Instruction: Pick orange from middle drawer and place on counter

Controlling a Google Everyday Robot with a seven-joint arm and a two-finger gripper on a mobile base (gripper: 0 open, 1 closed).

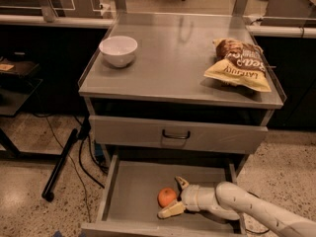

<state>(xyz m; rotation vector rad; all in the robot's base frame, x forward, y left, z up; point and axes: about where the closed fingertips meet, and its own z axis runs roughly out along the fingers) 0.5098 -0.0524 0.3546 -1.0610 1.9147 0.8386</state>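
The orange (167, 197) lies on the floor of the open middle drawer (132, 191), near its middle front. My gripper (175, 197) reaches in from the right, inside the drawer. Its fingers are open, one fingertip (179, 181) behind the orange and the other (165, 214) in front of it, so the orange sits between them. The fingers look close to the fruit but not closed on it. The counter (173, 58) is the grey steel top above.
A white bowl (118, 50) stands at the counter's left. A chip bag (238, 65) lies at the counter's right. The upper drawer front with a black handle (176, 134) is closed. A black pole and cables (64, 159) lie on the floor at left.
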